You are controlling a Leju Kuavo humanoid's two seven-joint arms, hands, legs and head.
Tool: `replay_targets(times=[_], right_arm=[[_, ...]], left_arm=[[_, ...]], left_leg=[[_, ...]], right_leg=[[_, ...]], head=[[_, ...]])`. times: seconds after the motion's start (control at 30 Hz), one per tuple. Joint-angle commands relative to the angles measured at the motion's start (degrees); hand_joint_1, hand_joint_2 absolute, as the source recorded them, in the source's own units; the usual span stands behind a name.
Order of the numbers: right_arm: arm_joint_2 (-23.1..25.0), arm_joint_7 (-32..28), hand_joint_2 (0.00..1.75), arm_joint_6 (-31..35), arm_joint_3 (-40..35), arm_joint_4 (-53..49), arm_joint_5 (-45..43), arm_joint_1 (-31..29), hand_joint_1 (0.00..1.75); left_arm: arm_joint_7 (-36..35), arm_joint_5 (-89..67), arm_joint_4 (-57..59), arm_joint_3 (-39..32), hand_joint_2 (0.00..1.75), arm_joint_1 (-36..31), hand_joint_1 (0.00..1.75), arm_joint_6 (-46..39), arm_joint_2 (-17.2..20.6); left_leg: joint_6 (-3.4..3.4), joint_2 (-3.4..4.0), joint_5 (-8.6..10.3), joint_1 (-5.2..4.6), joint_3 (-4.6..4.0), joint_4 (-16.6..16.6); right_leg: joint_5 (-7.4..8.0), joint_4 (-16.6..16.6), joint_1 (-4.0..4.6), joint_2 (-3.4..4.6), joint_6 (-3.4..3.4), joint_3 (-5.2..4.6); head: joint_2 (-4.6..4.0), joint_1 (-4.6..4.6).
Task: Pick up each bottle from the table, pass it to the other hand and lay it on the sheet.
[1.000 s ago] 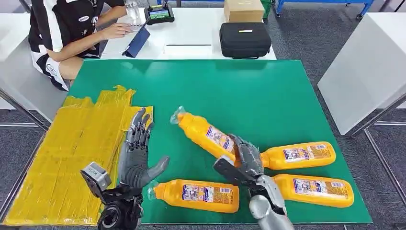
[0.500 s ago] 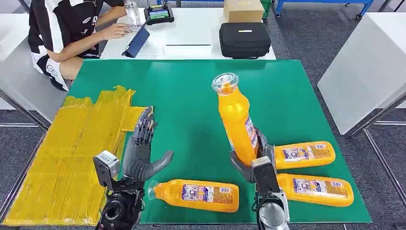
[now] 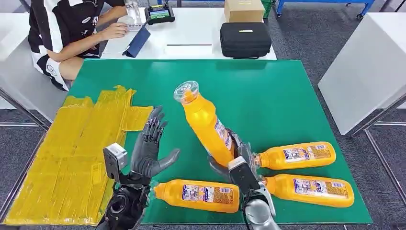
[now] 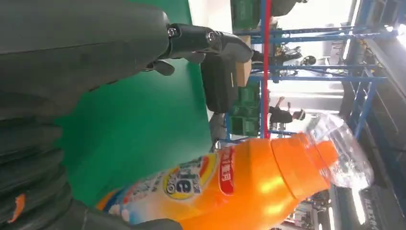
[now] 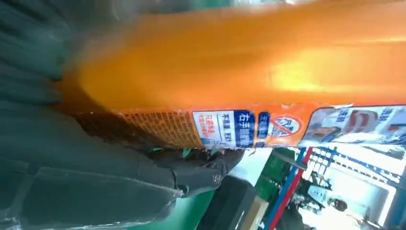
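An orange bottle (image 3: 207, 125) is gripped near its base by the right hand (image 3: 233, 158), tilted with its clear cap toward the left hand (image 3: 149, 148). The left hand is held beside it with fingers spread, nothing in it.

Bright, even light; right wrist view blurred

**Three cameras, one shared bottle**

My head camera looked forward and down over the whole green table (image 3: 268, 91) from high up. The left wrist camera sat close behind the left hand (image 4: 72, 57), facing across the table toward the raised orange bottle (image 4: 249, 187). The right wrist camera pressed almost against that bottle (image 5: 249, 62). All three views shared it.
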State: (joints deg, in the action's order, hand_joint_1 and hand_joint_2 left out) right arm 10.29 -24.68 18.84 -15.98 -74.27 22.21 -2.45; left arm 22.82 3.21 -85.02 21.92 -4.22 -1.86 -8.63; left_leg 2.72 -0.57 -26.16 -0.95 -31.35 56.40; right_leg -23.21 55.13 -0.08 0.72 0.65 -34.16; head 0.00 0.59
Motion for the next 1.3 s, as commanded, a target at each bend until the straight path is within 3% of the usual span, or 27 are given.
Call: replay_targets(times=[0.03,0.2,0.47,0.77,1.03,1.07,1.3], right_arm=[[-0.35,-0.11,1.75,0.12,-2.18,6.03,-0.13,-3.28,1.75],[-0.27,0.02,1.75,-0.87,-6.85,9.22,2.96,-4.72,1.75],[0.63,0.60,1.75,-1.48,-13.34,11.07,6.61,-6.40,1.75],[1.08,-0.46,1.75,1.62,-18.54,16.85,7.93,-8.71,1.75],[-0.16,-0.09,1.75,3.59,-18.24,16.31,7.30,-8.39,1.75],[-0.21,-0.08,1.75,3.66,-18.12,16.22,7.25,-8.25,1.75],[-0.64,-0.05,1.75,3.77,-17.60,15.90,6.85,-7.71,1.75]], left_arm=[[-0.28,0.45,4.13,1.82,1.75,-2.23,0.00,0.01,1.54],[-3.83,8.87,4.48,1.88,1.75,-2.30,0.00,6.21,1.50],[-7.05,15.02,3.65,4.94,1.75,-5.45,0.00,9.25,1.76],[-14.22,39.39,19.51,1.54,1.75,-11.30,0.00,17.02,-0.44],[-11.51,37.55,16.95,1.46,1.75,-12.21,0.03,11.72,-0.15],[-10.98,37.27,16.96,1.21,1.75,-12.15,1.75,10.86,-0.27],[-8.94,36.47,17.12,1.13,1.75,-11.67,1.75,8.96,-0.20]], left_leg=[[-0.19,0.12,-0.09,0.06,0.26,-0.06],[-0.13,0.10,-0.04,0.02,0.16,-0.06],[-0.21,0.06,-0.07,0.07,0.15,0.00],[-0.22,-0.03,-0.02,0.09,0.29,-0.10],[-0.15,0.00,-0.04,0.07,0.14,-0.01],[-0.21,0.01,-0.09,0.09,0.25,-0.01],[-0.17,-0.01,-0.04,0.06,0.14,-0.03]], right_leg=[[-0.05,-0.09,0.05,0.02,0.01,0.26],[-0.02,-0.06,0.02,0.05,0.01,0.15],[-0.05,-0.02,0.06,-0.03,0.00,0.15],[-0.03,-0.14,0.07,-0.12,0.01,0.32],[-0.05,-0.04,0.07,-0.07,0.00,0.16],[-0.11,-0.04,0.07,-0.10,0.01,0.26],[-0.06,-0.05,0.05,-0.11,0.01,0.15]], head=[[0.00,0.00],[0.00,0.00],[0.00,0.00],[0.00,-0.02],[0.00,0.00],[0.00,0.02],[0.00,0.00]])
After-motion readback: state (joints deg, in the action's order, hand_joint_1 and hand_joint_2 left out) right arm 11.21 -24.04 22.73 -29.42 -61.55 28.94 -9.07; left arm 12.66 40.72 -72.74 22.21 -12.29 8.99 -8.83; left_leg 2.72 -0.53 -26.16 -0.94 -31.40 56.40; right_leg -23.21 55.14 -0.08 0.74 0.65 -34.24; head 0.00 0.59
